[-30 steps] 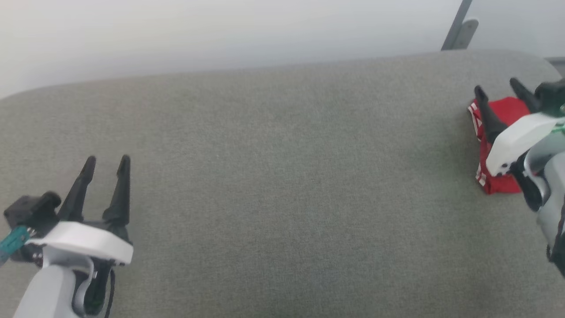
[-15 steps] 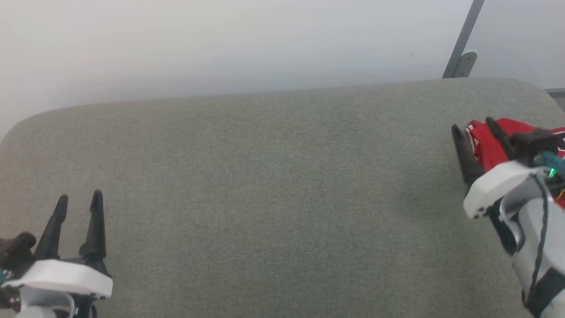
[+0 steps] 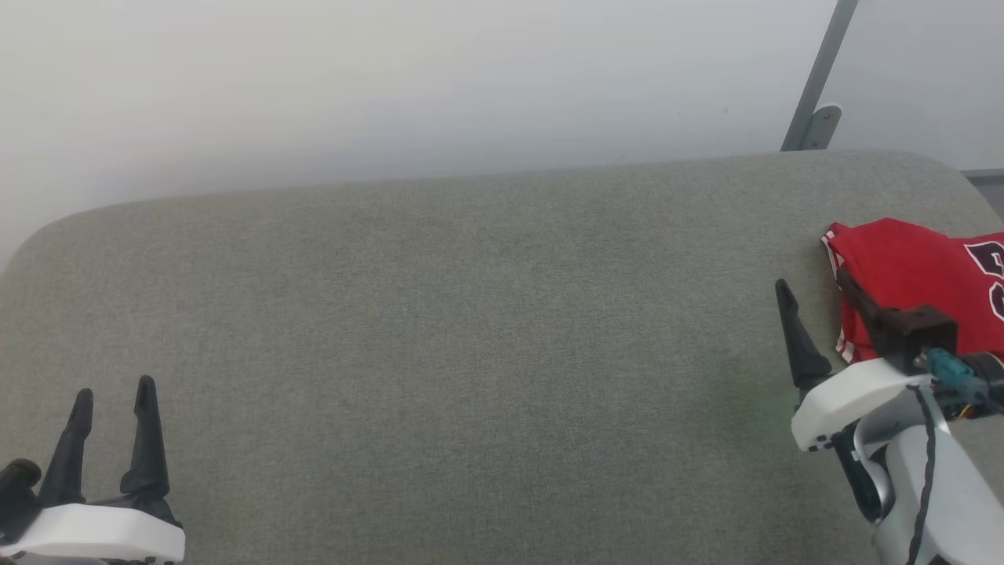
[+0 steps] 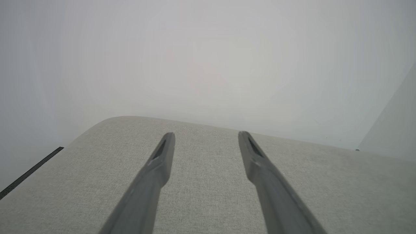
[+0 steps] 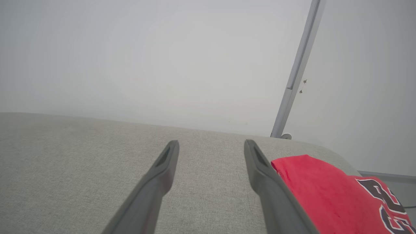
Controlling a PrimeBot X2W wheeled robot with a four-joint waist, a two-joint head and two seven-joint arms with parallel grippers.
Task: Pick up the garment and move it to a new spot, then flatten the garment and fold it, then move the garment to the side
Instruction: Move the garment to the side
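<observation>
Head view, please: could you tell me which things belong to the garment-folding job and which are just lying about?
Job: red garment; right gripper, open, by its edge; left gripper, open; grey cushioned surface.
Just there: grey metal post; pale wall.

Grey fabric surface [image 3: 471, 353], pale wall [image 3: 392, 78] behind, grey pole [image 3: 817, 78] at far right corner

Head camera shifted; right gripper [image 3: 813, 281] has drawn back near and left off the garment [image 3: 902, 259], uncovering its lettering [image 3: 990, 271].
</observation>
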